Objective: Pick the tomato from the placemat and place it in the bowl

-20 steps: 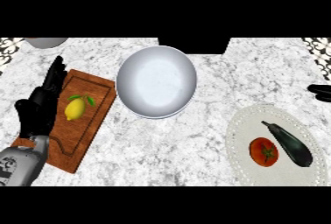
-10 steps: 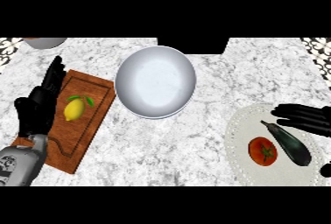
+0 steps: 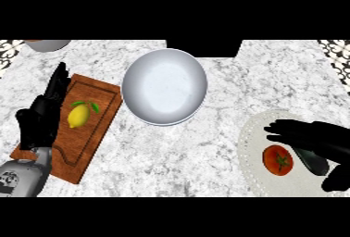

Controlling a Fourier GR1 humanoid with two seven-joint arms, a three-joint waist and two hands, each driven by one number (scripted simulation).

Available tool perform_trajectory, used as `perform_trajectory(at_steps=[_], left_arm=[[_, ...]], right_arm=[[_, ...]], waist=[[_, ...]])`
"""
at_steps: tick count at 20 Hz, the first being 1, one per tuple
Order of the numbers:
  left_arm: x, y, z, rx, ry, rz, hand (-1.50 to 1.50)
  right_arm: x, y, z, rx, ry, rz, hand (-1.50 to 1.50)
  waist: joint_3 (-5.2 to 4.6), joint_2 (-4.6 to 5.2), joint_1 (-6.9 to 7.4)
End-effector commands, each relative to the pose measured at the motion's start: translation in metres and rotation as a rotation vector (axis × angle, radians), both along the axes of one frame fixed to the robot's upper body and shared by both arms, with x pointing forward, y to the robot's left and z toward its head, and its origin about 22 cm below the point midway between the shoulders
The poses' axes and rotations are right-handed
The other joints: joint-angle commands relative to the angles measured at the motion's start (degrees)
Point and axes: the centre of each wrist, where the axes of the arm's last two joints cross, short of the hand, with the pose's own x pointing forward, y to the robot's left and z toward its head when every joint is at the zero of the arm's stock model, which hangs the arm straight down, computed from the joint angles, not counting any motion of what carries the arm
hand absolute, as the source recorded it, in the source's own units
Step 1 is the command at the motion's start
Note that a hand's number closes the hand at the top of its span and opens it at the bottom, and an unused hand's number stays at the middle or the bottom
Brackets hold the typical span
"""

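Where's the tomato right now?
In the head view the tomato lies on the white placemat at lower right, just under the right hand, beside a dark eggplant.

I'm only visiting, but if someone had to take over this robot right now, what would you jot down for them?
Right hand: open, spread above the placemat, over the eggplant and just beside the tomato; nothing gripped.
Left hand: open, resting at the left by the cutting board with its lemon.
Bowl: holds nothing.
Done: the reach.
Left: grasp tomato, carry to bowl.
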Motion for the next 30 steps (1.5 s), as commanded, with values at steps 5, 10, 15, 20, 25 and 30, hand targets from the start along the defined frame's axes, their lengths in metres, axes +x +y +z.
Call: perform_trajectory(at_steps=[5, 10, 15, 20, 25, 30], left_arm=[[0.005, -0.027, 0.020, -0.002, 0.006, -0.004, 0.00], [0.021, -0.005, 0.013, 0.005, -0.015, 0.008, 0.00], [0.000, 0.004, 0.000, 0.002, 0.000, -0.008, 0.00], [-0.003, -0.006, -0.003, -0.019, -0.004, 0.002, 0.00], [0.003, -0.005, 0.002, -0.005, -0.018, -0.002, 0.00], [-0.001, -0.005, 0.015, -0.004, 0.000, 0.018, 0.00]], right_arm=[[0.004, 0.009, -0.039, -0.038, 0.023, -0.015, -1.50], [0.006, 0.026, -0.052, -0.016, 0.019, -0.023, -1.50], [0.013, 0.032, -0.059, -0.035, 0.028, -0.005, -1.50], [0.009, 0.044, -0.070, -0.069, -0.080, 0.078, 1.50], [0.026, 0.032, -0.076, -0.016, -0.083, 0.088, 1.50], [0.006, 0.037, -0.069, -0.002, -0.072, 0.109, 1.50]], waist=[[0.05, 0.04, -0.07], [0.02, 0.06, -0.30], [0.01, 0.02, -0.09], [0.02, 0.01, -0.05], [0.02, 0.07, 0.00], [0.01, -0.06, -0.28]])
